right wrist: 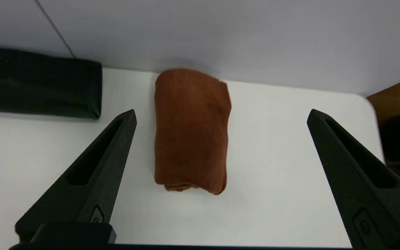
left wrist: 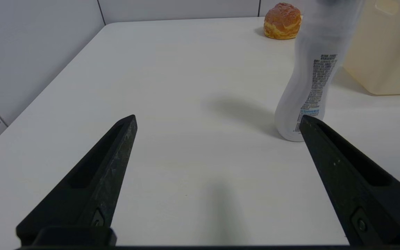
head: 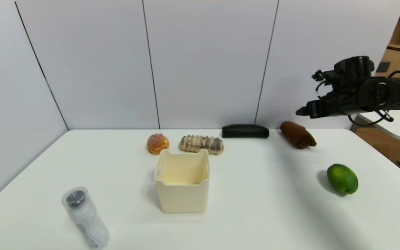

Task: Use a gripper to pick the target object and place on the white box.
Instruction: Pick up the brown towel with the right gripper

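The dark brown rolled towel [head: 298,134] lies at the table's far right, near the wall. My right gripper [head: 304,111] hangs in the air above and slightly right of it. In the right wrist view that gripper [right wrist: 222,116] is open, and the towel [right wrist: 190,130] lies below, between the two fingers and nearer one of them, untouched. The cream-white box [head: 182,180] stands open-topped at the table's middle. My left gripper [left wrist: 218,118] is open and low over the table's near left, holding nothing; it does not show in the head view.
A black oblong case [head: 245,131], a striped bread roll [head: 202,143] and an orange bun [head: 157,143] line the far edge. A green lime [head: 342,178] lies at the right. A clear bottle [head: 84,217] stands at the near left, close to the left gripper's finger [left wrist: 339,163].
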